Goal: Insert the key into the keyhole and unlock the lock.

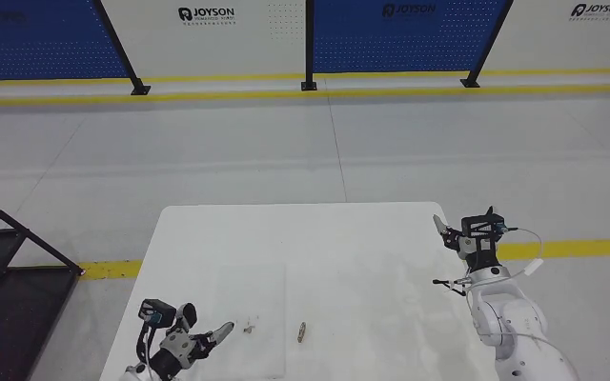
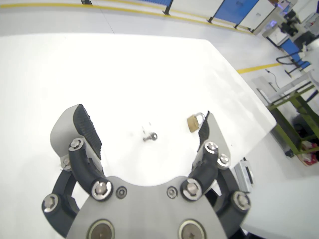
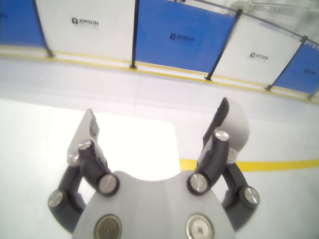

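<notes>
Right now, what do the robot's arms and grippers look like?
The left gripper and right gripper each have two grey metal fingers with black ribbed pads, black links and shiny round screws. The right arm is white and rounded, with a thin white cable looping beside its wrist.

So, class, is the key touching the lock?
Apart. The top view shows the key and the lock lying separately, with bare table between them.

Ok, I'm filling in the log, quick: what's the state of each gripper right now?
Left gripper: open, holding nothing; the key lies loose in front of it.
Right gripper: open, holding nothing.
</notes>
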Available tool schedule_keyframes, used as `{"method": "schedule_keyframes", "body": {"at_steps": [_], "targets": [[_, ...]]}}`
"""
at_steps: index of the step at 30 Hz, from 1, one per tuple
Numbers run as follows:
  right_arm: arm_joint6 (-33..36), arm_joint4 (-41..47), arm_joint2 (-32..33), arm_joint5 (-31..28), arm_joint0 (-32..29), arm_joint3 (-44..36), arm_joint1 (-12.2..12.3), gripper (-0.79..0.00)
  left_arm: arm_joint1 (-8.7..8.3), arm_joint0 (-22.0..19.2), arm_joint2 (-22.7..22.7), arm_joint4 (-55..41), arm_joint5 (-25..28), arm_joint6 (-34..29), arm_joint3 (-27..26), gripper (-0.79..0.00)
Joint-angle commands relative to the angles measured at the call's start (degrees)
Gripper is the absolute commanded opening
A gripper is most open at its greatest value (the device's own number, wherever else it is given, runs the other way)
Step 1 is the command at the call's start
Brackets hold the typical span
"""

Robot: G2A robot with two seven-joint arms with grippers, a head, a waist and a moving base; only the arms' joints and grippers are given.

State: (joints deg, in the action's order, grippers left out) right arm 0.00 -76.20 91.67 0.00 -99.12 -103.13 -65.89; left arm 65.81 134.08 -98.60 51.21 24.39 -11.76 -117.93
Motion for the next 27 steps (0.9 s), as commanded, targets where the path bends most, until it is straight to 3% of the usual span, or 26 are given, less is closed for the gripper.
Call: {"method": "schedule_keyframes", "body": {"at_steps": [1, 4, 11, 14, 17, 18, 20, 23, 27], "targets": [[0.0, 0.0, 0.0, 0.0, 0.0, 0.0, 0.0, 0.000, 0.07, -0.4, 2.3, 1.9, -2.2, -2.5, -0.3, 0.000], [0.0, 0.0, 0.0, 0.0, 0.0, 0.0, 0.0, 0.000, 0.18, -1.9, 6.3, 5.0, -5.0, -6.1, 0.5, 0.000], [0.0, 0.0, 0.0, 0.0, 0.0, 0.0, 0.0, 0.000, 0.82, -8.4, 15.6, 19.0, -17.1, -9.3, 2.9, 0.000], [0.0, 0.0, 0.0, 0.0, 0.0, 0.0, 0.0, 0.000, 1.11, -10.7, 18.7, 23.3, -21.0, -10.2, 4.2, -0.154], [0.0, 0.0, 0.0, 0.0, 0.0, 0.0, 0.0, 0.000, 1.45, -12.3, 21.4, 26.8, -24.9, -10.3, 5.6, -0.212], [0.0, 0.0, 0.0, 0.0, 0.0, 0.0, 0.0, 0.000, 1.52, -12.7, 22.2, 27.6, -25.3, -10.5, 6.1, -0.394], [0.0, 0.0, 0.0, 0.0, 0.0, 0.0, 0.0, 0.000, 1.70, -13.5, 23.6, 29.6, -27.3, -10.4, 6.9, -0.468], [0.0, 0.0, 0.0, 0.0, 0.0, 0.0, 0.0, 0.000, 1.92, -14.5, 25.4, 31.4, -29.0, -10.6, 7.8, -0.511], [0.0, 0.0, 0.0, 0.0, 0.0, 0.0, 0.0, 0.000, 2.07, -15.4, 26.5, 32.3, -29.9, -11.9, 8.4, -0.493]]}}
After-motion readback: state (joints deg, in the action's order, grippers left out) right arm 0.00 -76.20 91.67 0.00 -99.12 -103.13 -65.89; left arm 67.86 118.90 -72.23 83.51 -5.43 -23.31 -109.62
